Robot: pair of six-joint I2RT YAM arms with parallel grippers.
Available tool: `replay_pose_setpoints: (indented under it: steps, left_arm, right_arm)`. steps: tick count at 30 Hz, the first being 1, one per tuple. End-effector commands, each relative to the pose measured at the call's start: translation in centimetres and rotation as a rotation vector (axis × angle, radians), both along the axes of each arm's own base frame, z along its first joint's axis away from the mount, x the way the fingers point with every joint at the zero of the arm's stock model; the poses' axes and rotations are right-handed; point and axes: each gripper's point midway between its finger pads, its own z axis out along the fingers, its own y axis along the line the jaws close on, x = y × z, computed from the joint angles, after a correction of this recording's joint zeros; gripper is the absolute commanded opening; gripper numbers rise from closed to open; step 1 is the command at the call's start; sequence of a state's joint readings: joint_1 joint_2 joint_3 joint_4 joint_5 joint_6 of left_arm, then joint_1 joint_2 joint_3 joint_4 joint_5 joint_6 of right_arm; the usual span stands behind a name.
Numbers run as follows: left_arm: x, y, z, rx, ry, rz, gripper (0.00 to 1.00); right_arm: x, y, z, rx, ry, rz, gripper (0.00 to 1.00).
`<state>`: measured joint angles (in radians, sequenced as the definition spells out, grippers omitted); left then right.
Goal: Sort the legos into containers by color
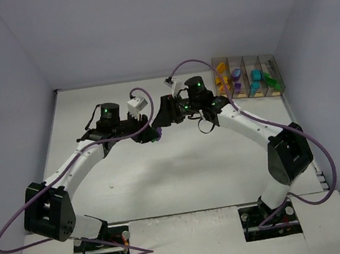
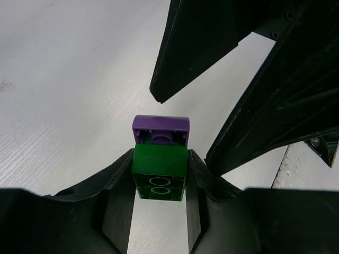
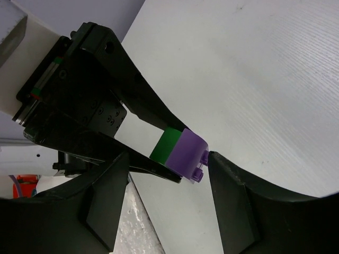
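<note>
While legos (image 1: pixel 255 81) lie in containers (image 1: pixel 250 61), left gripper (image 2: pixel 160 159) clamps green brick (image 2: pixel 159 177); right gripper (image 3: pixel 168 157) wide.

Both arms bow outward at the elbows and meet wrist to wrist in the middle. The left arm (image 1: pixel 80 160) has its jaws pinched shut on a green lego (image 2: pixel 159 169). The right arm (image 1: pixel 252 130) holds its jaws spread apart, facing them.

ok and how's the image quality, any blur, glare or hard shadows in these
Top external: even, soft light, only a faint shadow on the table, no glare. Left wrist: green brick and purple brick sharp, the near fingers dark with little detail. Right wrist: the purple brick is fairly crisp, its own fingers soft and underexposed.
</note>
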<state>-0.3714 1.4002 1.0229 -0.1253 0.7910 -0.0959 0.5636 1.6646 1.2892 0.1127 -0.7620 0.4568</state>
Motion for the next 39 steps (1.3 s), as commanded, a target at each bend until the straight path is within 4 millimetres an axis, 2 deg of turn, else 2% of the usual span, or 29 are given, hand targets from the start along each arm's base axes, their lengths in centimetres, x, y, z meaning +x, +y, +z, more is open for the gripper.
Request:
replay_pose_setpoints:
  steps: [1, 10, 16, 18, 19, 20, 22, 23, 33, 35, 39]
  left_arm:
    - [1.1, -0.6, 5.1, -0.053, -0.170, -0.005, 0.00]
    - [0.5, -0.4, 5.6, -0.058, -0.194, 0.008, 0.00]
    - [0.3, -0.5, 5.6, -0.061, -0.198, 0.004, 0.00]
    - [0.2, -0.6, 5.6, -0.063, -0.199, 0.003, 0.00]
    - [0.1, -0.7, 5.6, -0.062, -0.199, 0.001, 0.00]
    - [0.2, -0.7, 5.5, -0.061, -0.200, 0.006, 0.00]
    - [0.1, -0.7, 5.6, -0.062, -0.204, 0.006, 0.00]
    - [0.2, -0.6, 5.7, -0.062, -0.209, 0.011, 0.00]
    - [-0.2, -0.1, 5.5, -0.061, -0.206, 0.045, 0.00]
    - [0.0, -0.2, 6.2, -0.078, -0.235, 0.052, 0.00]
    - [0.0, -0.1, 6.4, -0.085, -0.239, 0.066, 0.00]
  right_arm:
    - [0.5, 0.3, 1.7, 0.040, -0.051, -0.009, 0.57]
    - [0.6, 0.3, -0.1, 0.013, -0.008, -0.032, 0.47]
    - [0.3, 0.6, -0.5, 0.010, 0.002, -0.022, 0.45]
    - [0.3, 0.7, -0.4, 0.012, 0.005, -0.018, 0.40]
    - [0.2, 0.8, -0.4, 0.014, 0.005, -0.014, 0.37]
    - [0.1, 0.8, -0.3, 0.016, 0.006, -0.009, 0.25]
    - [0.1, 0.7, -0.3, 0.014, 0.005, -0.013, 0.10]
    - [0.1, 0.7, -0.4, 0.012, 0.000, -0.015, 0.00]
    - [1.2, -1.4, -1.0, -0.045, -0.046, -0.074, 0.00]
    - [2.2, -2.7, -1.6, -0.093, -0.059, -0.131, 0.00]
    - [4.4, -5.7, -2.0, -0.189, -0.122, -0.244, 0.00]
